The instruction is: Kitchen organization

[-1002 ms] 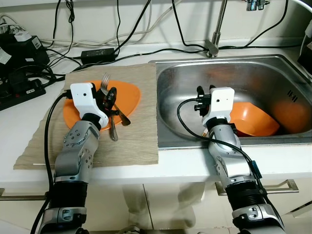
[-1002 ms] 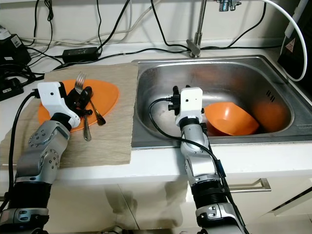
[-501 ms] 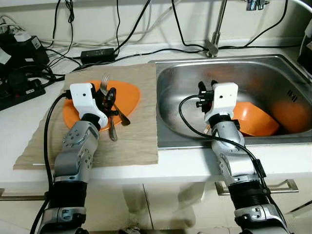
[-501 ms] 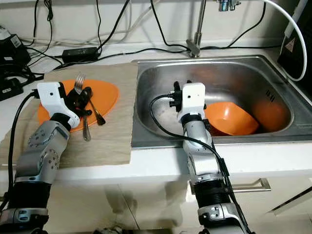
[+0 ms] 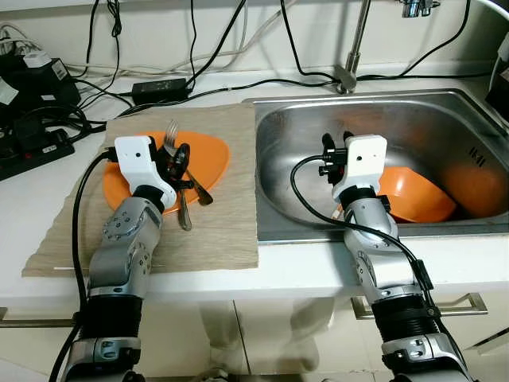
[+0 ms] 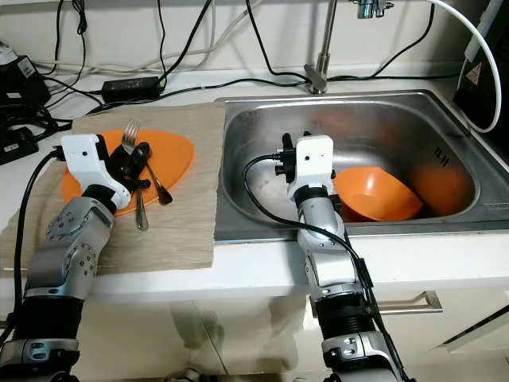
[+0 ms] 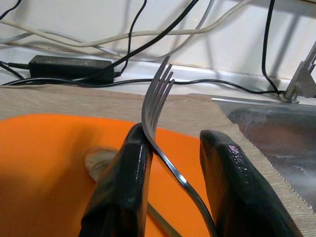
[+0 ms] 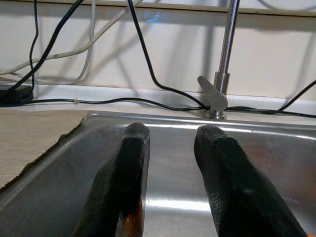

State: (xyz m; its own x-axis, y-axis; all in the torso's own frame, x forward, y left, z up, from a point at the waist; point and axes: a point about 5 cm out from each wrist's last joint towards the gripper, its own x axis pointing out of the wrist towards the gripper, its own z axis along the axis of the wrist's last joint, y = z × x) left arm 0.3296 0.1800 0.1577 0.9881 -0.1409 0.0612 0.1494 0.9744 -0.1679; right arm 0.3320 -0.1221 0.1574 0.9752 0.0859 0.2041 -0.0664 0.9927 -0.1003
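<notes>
while the left gripper (image 7: pixel 173 163) hangs over the orange plate (image 5: pixel 211 155) on the mat (image 5: pixel 227 219), a fork (image 7: pixel 158 98) stands between its two fingers (image 7: pixel 123 192), tines up and tilted toward the far wall; the shaft leans against one finger, and a gap shows between it and the other, so the jaws look parted with the fork resting in them rather than firmly clamped. a spoon (image 5: pixel 197 191) lies on the near right edge of the plate, its handle running out onto the mat, and another utensil handle (image 5: pixel 184 215) reaches toward the near side of the mat beside it. the mat lies on the white counter (image 5: pixel 32 199), just left of the sink (image 5: pixel 302 127)

the right gripper (image 8: pixel 170 168) hovers above the sink, near its left half, pointing toward the far wall and the tap (image 8: pixel 222 74); its jaws are parted and hold nothing. an orange bowl (image 5: pixel 417 195) rests tilted on the sink floor, just right of the right wrist. black cables (image 5: pixel 238 48) and a power adapter (image 5: pixel 159 87) lie along the far counter, with a power strip (image 5: pixel 32 143) at far left
</notes>
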